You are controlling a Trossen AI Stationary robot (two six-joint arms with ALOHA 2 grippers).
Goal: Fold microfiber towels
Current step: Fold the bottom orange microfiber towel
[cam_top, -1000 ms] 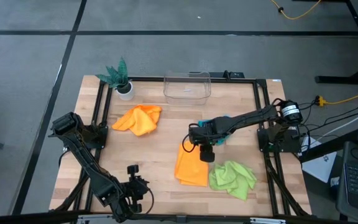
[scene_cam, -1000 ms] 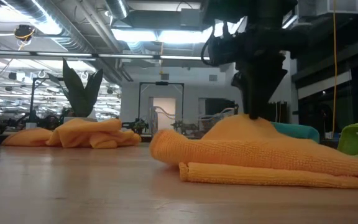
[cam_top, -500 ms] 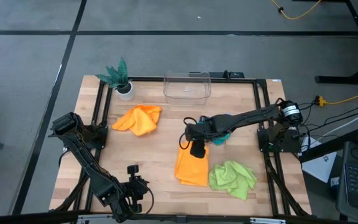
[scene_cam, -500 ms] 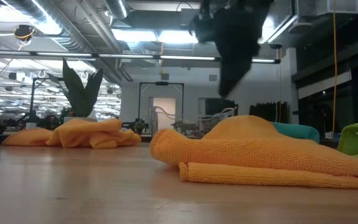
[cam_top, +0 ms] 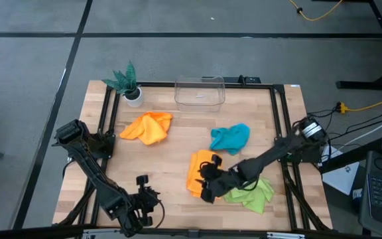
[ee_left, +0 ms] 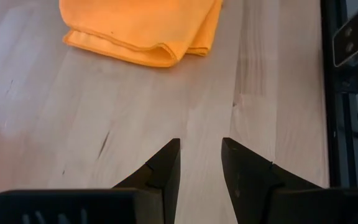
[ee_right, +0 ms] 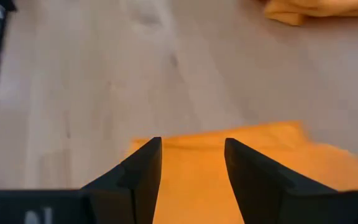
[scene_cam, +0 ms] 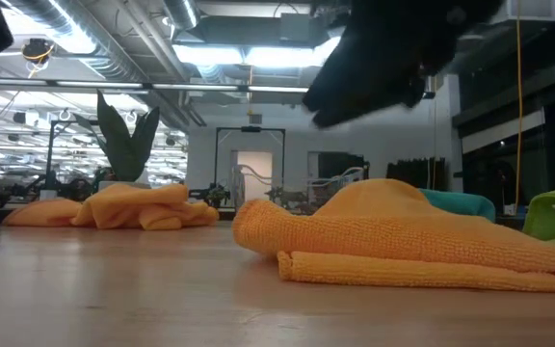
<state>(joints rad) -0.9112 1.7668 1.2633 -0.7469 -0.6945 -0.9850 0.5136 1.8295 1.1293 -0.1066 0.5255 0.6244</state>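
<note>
- Microfiber towels are seen spread over the wooden table (cam_top: 171, 149): a folded orange towel (cam_top: 199, 174) lies near the table's front at the centre, a crumpled lime green towel (cam_top: 252, 190) sits just beside it toward the right arm's side, a bunched teal-blue towel (cam_top: 230, 137) rests behind them, and a second orange towel (cam_top: 147, 127), loosely heaped, is set well apart toward the left arm's side
- The right gripper (cam_top: 207, 190) is held above the front edge of the folded orange towel, its arm stretched low across the lime green towel; in the right wrist view the two dark fingers (ee_right: 140, 177) are parted with a clear gap between them, nothing is gripped, and orange cloth is seen below that gap
- In the low view the right arm is shown as a dark shape raised clear above the folded orange towel, whose folded layers lie stacked flat on the wood
- The left gripper (cam_top: 146, 199) is parked at the table's front edge on the left arm's side; in the left wrist view its fingers (ee_left: 163, 168) stand a little apart over bare wood with nothing held, and the folded orange towel is seen beyond them
- A clear plastic container (cam_top: 199, 92) is placed at the back edge of the table, and a green artificial plant (cam_top: 125, 81) in a white pot stands at the back corner on the left arm's side
</note>
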